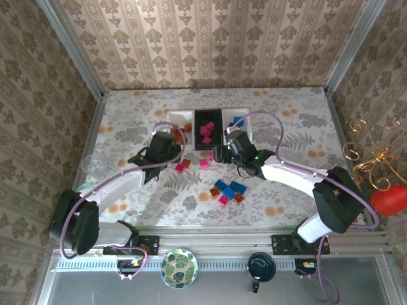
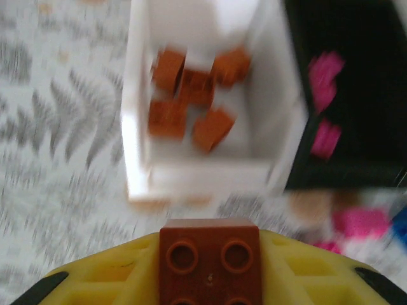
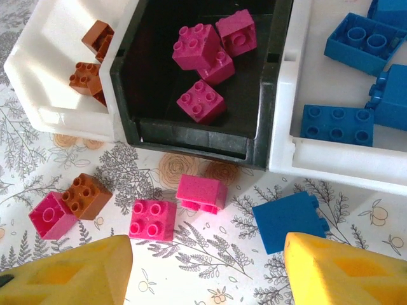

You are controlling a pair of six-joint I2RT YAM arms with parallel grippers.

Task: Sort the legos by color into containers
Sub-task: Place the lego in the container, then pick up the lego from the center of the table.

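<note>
Three joined trays stand at the table's far middle: a left white tray (image 2: pixel 137 127) with several orange-brown legos (image 2: pixel 191 95), a black tray (image 3: pixel 191 136) with pink legos (image 3: pixel 202 63), and a right white tray (image 3: pixel 283 108) with blue legos (image 3: pixel 337 124). My left gripper (image 2: pixel 210 267) is shut on an orange-brown lego (image 2: pixel 210 244), just short of the left white tray. My right gripper (image 3: pixel 206 273) hangs open over loose legos in front of the black tray: pink ones (image 3: pixel 152 219) (image 3: pixel 201 192), a brown one (image 3: pixel 86 196) and a blue one (image 3: pixel 286 220).
A further cluster of blue, pink and brown legos (image 1: pixel 227 190) lies nearer the arms. A round green leaf plate (image 1: pixel 179 267) and a dark round object (image 1: pixel 261 265) sit beyond the near rail. A red and gold ornament (image 1: pixel 381 184) stands at the right wall.
</note>
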